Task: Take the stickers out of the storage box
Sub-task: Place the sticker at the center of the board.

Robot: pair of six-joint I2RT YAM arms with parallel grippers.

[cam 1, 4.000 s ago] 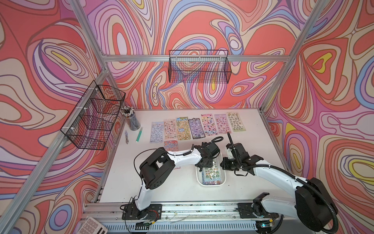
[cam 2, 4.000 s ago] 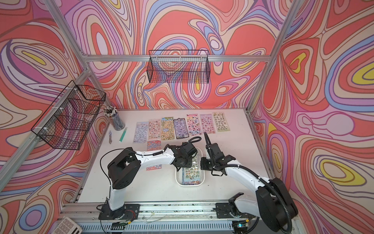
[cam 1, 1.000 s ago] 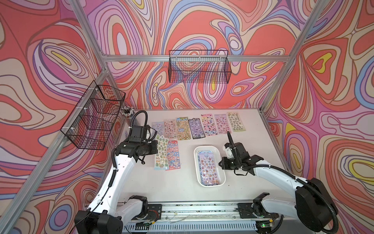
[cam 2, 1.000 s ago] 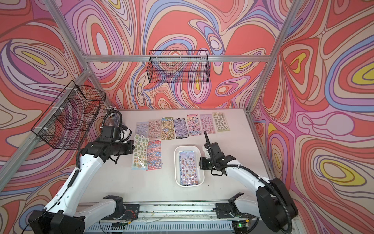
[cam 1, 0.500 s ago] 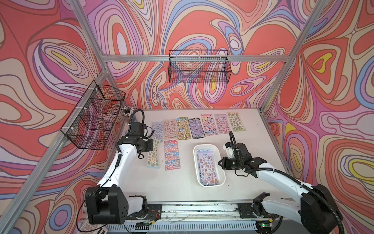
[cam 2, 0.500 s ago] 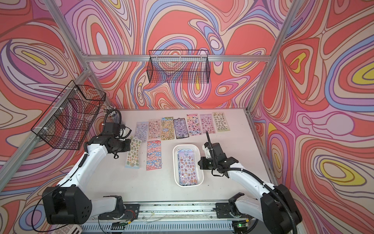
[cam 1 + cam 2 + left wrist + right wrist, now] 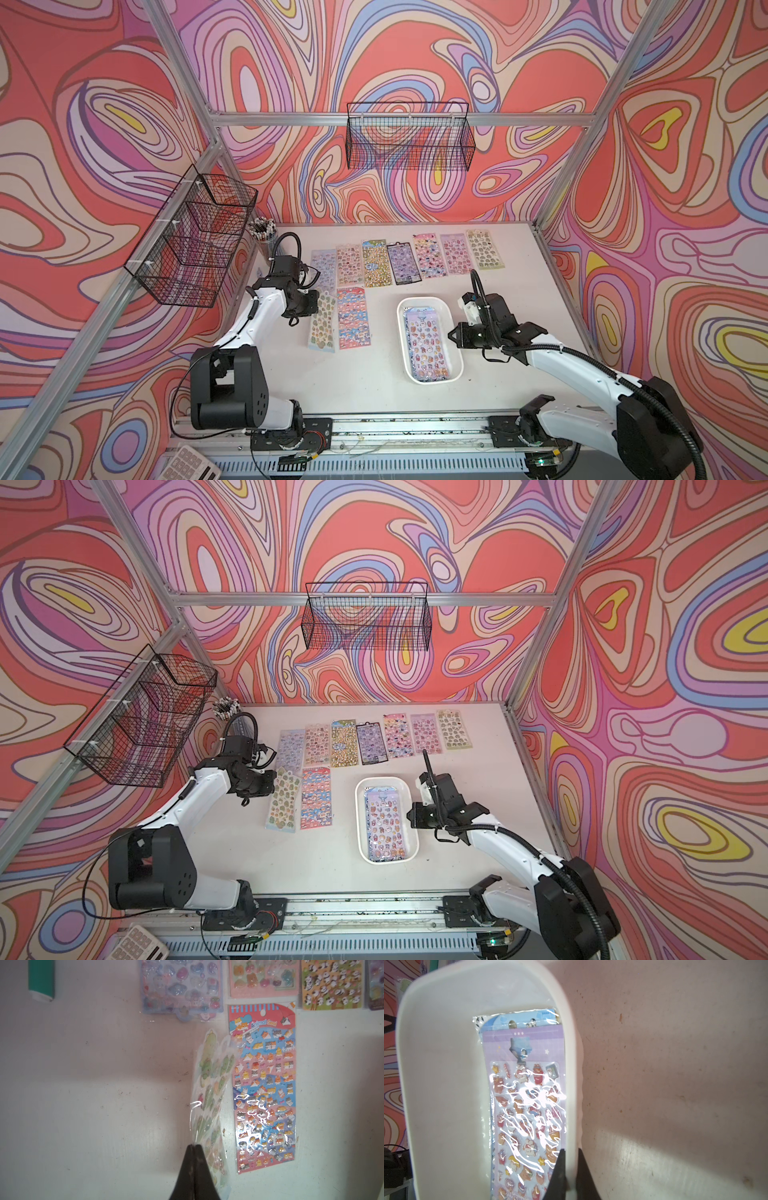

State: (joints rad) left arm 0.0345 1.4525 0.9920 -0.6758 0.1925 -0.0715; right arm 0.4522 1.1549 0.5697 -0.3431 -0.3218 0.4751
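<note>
Left gripper [image 7: 194, 1146] pinches the edge of a green sheet [image 7: 209, 1084] of stickers, jaws pressed flat on the film. The sheet hangs tilted just beside a red sheet [image 7: 266, 1088] lying on the table [image 7: 93, 1084]. Right gripper [image 7: 570, 1153] is clamped narrow on the side wall of the storage box [image 7: 442, 1084], where a purple sheet [image 7: 527, 1105] lies on a blue sheet [image 7: 517, 1020].

We judge that letting go now could drop the green sheet across the red one, since their edges seem to overlap. The glossy film may also cling to the gripper. A tug from the right arm could slide or tip the box. The sheets left inside lie stacked flat on the bottom, so they may lift together.

We cannot tell whether the green sheet's far end touches the table, nor how many sheets lie under the purple one. In both top views the left gripper's tips are too small to make out, and the right wrist view cuts off one end of the box.
</note>
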